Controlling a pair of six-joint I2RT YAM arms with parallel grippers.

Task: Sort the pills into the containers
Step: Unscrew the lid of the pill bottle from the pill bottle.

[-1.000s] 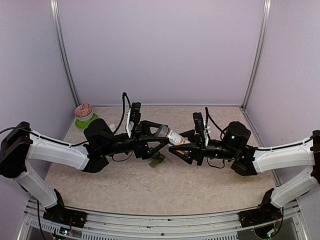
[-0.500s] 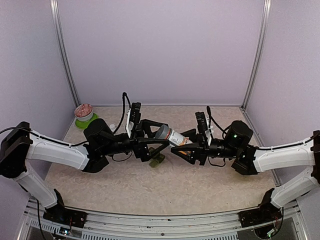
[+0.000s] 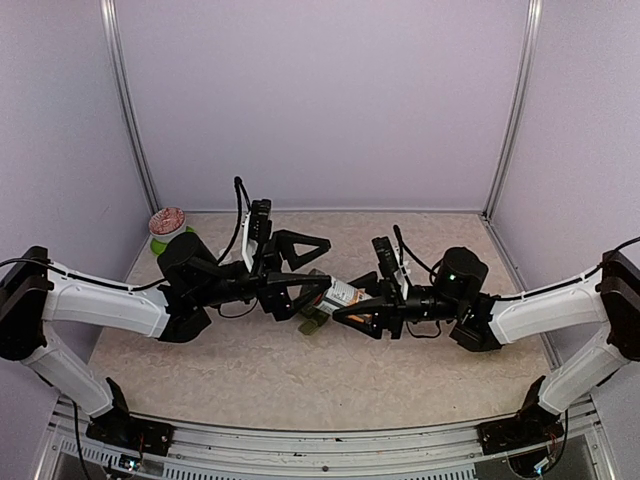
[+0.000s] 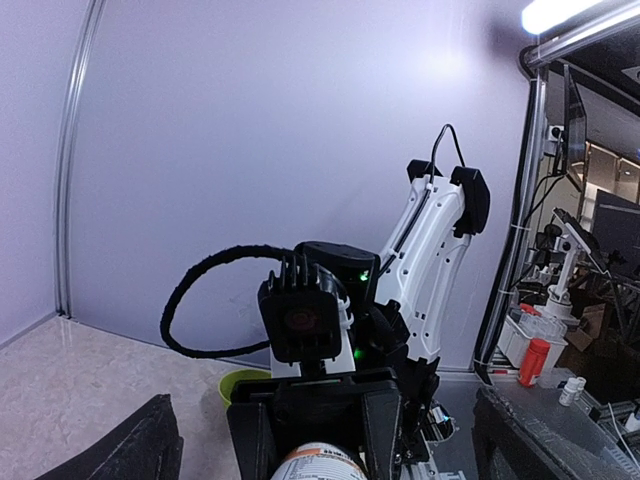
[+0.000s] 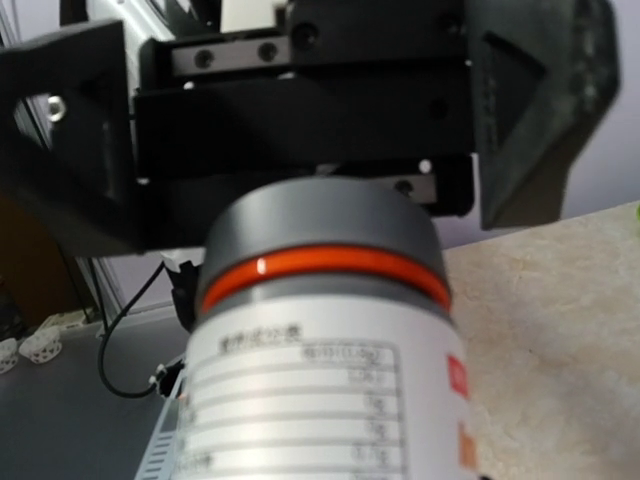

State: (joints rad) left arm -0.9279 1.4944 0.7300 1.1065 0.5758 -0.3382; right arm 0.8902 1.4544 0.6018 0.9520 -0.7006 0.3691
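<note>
Nearest the arm bases, low in the middle of the overhead view, the small dark green strip of joined lidded containers lies on the pale mottled tabletop. Whether its lids are up or down is too small to tell.

Just above and to the right of it hangs the white-labelled pill bottle with a grey cap and orange ring, held clear of the table. Its long axis runs nearly level, from lower right to upper left of the frame, with the cap end towards the left arm. The right gripper is clamped round the bottle's lower body. From the right wrist the cap fills the middle of the picture and points straight at the black block of the other arm.

The left gripper is spread wide. Its two dark fingers stand higher than the cap without touching it, and in the left wrist view they sit in the lower corners with the bottle's white body between them at the bottom edge. So the left arm is the one placed to take the cap, but still above the bottle's own axis, and nothing stands between them. No loose pills can be seen.

Farther back, at the left middle edge, a lime-green bowl with a reddish-filled dish on it stands well apart.
</note>
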